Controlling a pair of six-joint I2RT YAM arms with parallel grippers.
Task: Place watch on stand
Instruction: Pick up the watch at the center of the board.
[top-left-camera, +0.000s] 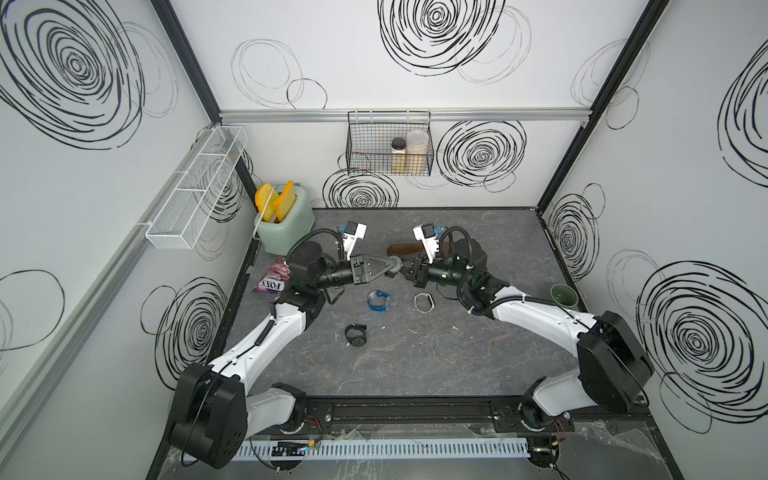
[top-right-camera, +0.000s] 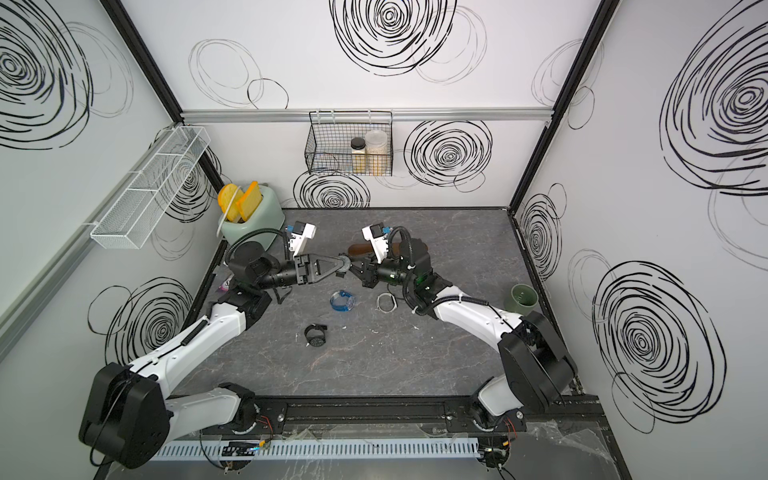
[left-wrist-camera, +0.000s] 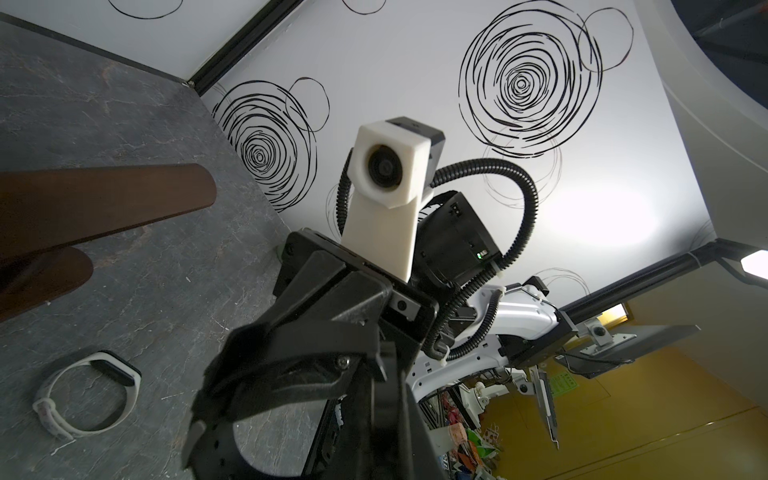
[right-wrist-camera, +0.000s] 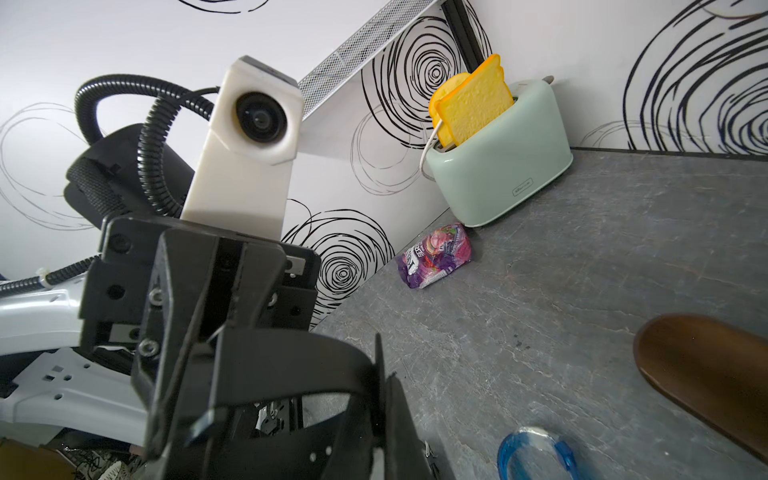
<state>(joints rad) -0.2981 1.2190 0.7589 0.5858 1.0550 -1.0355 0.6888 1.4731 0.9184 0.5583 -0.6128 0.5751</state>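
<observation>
A dark grey watch (top-left-camera: 397, 263) with a round face hangs in mid-air over the middle of the table, with both grippers on it. My left gripper (top-left-camera: 392, 267) is shut on it from the left. My right gripper (top-left-camera: 406, 270) is shut on its strap from the right. The black strap (right-wrist-camera: 291, 365) loops in front of my right gripper (right-wrist-camera: 381, 400), and the strap (left-wrist-camera: 216, 436) also shows beside my left gripper (left-wrist-camera: 386, 401). The dark brown stand (top-left-camera: 399, 250) is just behind the grippers, partly hidden by the right wrist. Its long bar (left-wrist-camera: 104, 203) lies close by.
On the grey table (top-left-camera: 457, 353) lie a blue watch (top-left-camera: 380, 300), a white watch (top-left-camera: 424, 302) and a black watch (top-left-camera: 356, 336). A mint toaster (top-left-camera: 286, 224) and a candy bag (top-left-camera: 272, 282) sit at the back left. A green cup (top-left-camera: 563, 294) stands at the right.
</observation>
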